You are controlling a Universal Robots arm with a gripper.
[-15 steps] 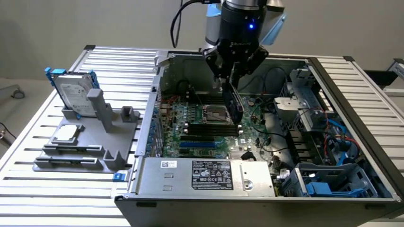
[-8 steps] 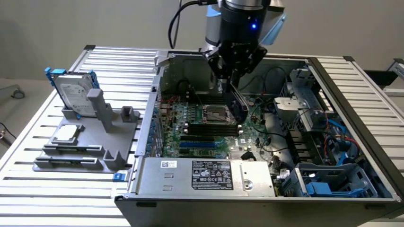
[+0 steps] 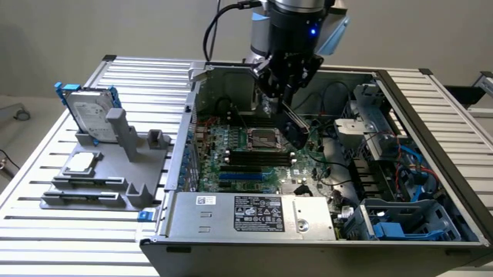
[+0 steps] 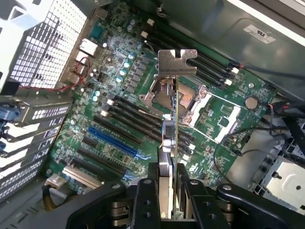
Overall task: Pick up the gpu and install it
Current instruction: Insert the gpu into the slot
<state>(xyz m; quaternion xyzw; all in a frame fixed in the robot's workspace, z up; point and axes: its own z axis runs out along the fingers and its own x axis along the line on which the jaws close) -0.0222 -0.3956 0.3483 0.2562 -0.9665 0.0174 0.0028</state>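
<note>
Hanging over the motherboard (image 3: 246, 156) inside the open computer case (image 3: 185, 150), the gripper (image 3: 287, 107) is clamped on the gpu (image 3: 294, 128), held edge-on near the CPU socket (image 3: 262, 137).

gpu (image 4: 177, 63) base visible below end effector (image 4: 167, 177); power supply label (image 3: 260, 213) print unreadably small.

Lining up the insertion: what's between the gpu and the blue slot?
In the wrist view, the gripper holds the gpu over the CPU socket; between it and the blue slot is just green board with black slots, no cable.
</note>
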